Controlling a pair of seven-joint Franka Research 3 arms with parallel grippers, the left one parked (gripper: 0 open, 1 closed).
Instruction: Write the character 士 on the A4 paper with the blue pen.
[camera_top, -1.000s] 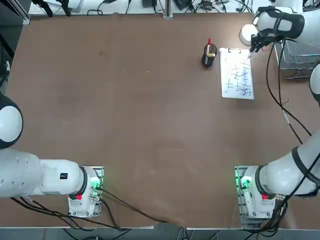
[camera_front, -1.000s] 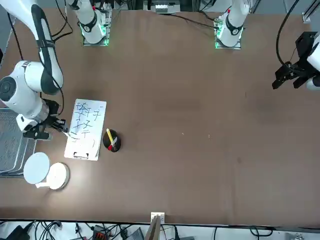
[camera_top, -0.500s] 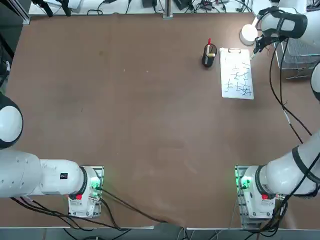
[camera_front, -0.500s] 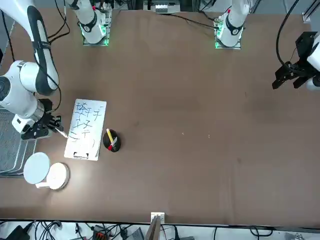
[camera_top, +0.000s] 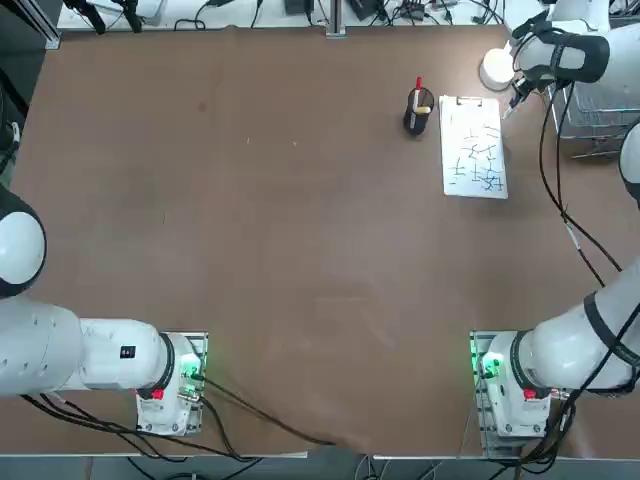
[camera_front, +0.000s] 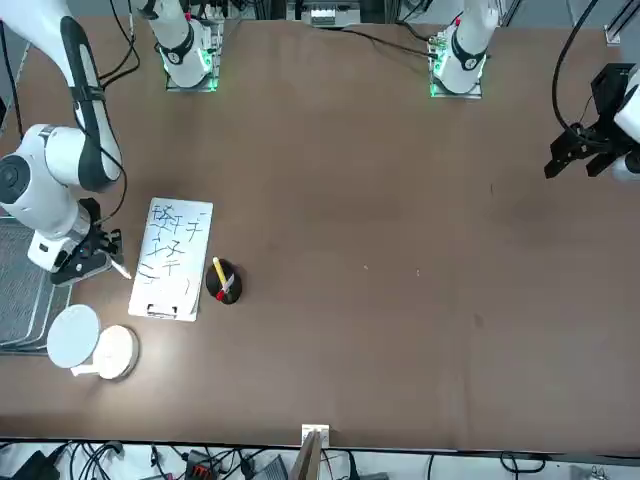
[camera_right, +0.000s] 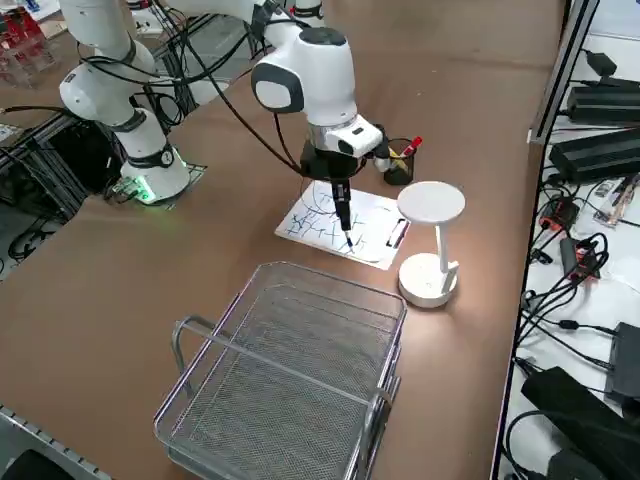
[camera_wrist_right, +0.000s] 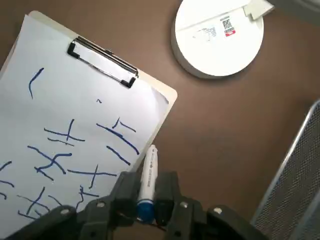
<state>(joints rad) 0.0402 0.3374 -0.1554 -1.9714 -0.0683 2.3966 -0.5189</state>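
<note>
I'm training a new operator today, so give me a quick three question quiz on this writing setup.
1. True or false: the right hand is shut on the blue pen.
2. What holds the A4 paper at its short edge? A) tape B) a clip C) a magnet
3. Which object stands beside the paper holding a red-topped pen?

Key: 1. True. 2. B, a clip. 3. The black pen cup.

So the paper (camera_top: 474, 146) sits at the far right of the table (camera_top: 280, 230), clip end farthest from the robot. A pen cup (camera_top: 419, 112) is just left of its far corner, and a lamp (camera_top: 497, 68) just right of that end. The basket (camera_right: 290, 370) lies further right. The right gripper (camera_right: 343, 206) hangs over the paper's right edge with the pen (camera_wrist_right: 147, 175).
</note>
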